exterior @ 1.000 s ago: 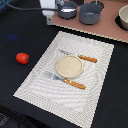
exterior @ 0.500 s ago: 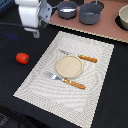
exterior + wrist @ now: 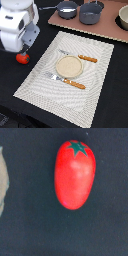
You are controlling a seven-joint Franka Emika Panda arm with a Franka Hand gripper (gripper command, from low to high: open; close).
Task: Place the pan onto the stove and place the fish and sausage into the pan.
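The tomato (image 3: 22, 58) is a red-orange lump on the black table, to the exterior view's left of the placemat. It is near the middle of the wrist view (image 3: 75, 174), with a green star at one end. My gripper (image 3: 23, 50) hangs just above it; its fingers are blurred and do not show in the wrist view. The pan (image 3: 66, 8), dark blue-grey with a thin handle pointing left, stands at the back on the left end of the pinkish-brown stove (image 3: 102, 31). No fish shows in the exterior view. A pale shape (image 3: 2, 178) at the wrist view's edge cannot be identified.
A larger grey pot (image 3: 90, 13) stands on the stove beside the pan, and another pot (image 3: 123, 18) is at the right edge. The pale striped placemat (image 3: 45, 82) holds a beige plate (image 3: 69, 66) and two pieces of orange-handled cutlery (image 3: 88, 59) (image 3: 76, 84).
My arm has moved left from the exterior view's top edge and down over the tomato. Nothing on the table has moved.
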